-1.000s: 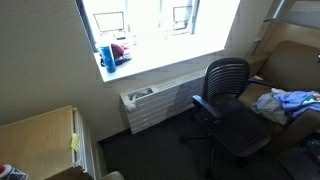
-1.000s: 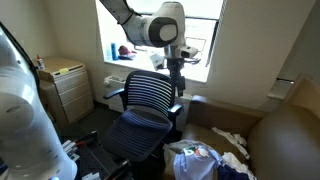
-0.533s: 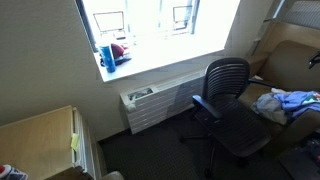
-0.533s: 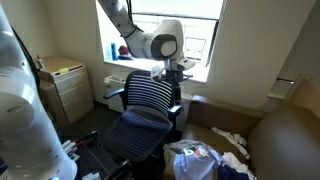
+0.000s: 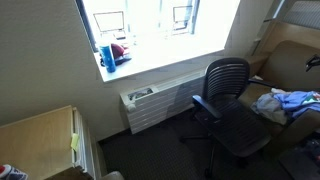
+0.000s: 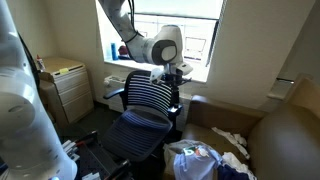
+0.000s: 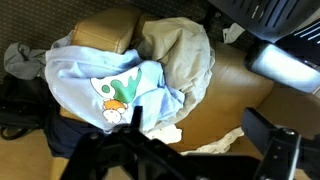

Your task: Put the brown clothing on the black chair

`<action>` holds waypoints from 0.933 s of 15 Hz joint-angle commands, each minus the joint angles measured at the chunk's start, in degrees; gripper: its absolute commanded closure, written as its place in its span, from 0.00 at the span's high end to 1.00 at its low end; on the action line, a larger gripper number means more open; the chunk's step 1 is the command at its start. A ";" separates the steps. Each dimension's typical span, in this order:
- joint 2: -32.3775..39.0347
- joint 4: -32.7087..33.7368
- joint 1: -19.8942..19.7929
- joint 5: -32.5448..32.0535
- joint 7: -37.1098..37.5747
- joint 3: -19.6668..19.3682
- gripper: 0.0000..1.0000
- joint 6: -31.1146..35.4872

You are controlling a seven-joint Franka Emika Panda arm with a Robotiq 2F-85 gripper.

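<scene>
The brown clothing [image 7: 182,48] is a crumpled tan-grey heap lying on a tan leather seat [image 7: 235,95], touching a bright blue garment [image 7: 95,85]. In the wrist view my gripper [image 7: 200,138] is open and empty, with its dark fingers spread at the lower edge, above the seat and just off the clothes. The black chair [image 5: 227,108] stands near the window with nothing on its seat, and it also shows in an exterior view [image 6: 140,110]. There the gripper [image 6: 176,93] hangs beside the chair back.
A clothes pile with the blue garment [image 5: 293,99] lies on the tan couch beside the chair. A radiator [image 5: 155,105] runs under the window. A wooden drawer cabinet [image 6: 62,88] stands at the side. White cloth scraps [image 7: 215,138] lie on the seat.
The arm's wrist has come down and slightly towards the chair back over the last second. The clothes and chair have not moved.
</scene>
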 commanded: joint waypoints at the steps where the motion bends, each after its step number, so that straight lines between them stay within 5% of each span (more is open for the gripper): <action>1: 1.68 -1.74 1.94 -1.92 4.59 -0.67 1.00 5.27; 4: 2.45 -3.05 4.16 -11.09 11.37 -1.61 1.00 10.25; 6: 4.18 -1.71 5.55 -16.84 17.76 -3.14 1.00 6.26; 12: 10.24 1.17 3.10 1.46 -0.43 -1.79 1.00 -11.10; 13: 8.48 -1.49 5.17 -2.11 4.39 -3.24 1.00 -6.09; 14: 9.21 -0.79 4.97 -0.24 2.27 -3.23 1.00 -8.12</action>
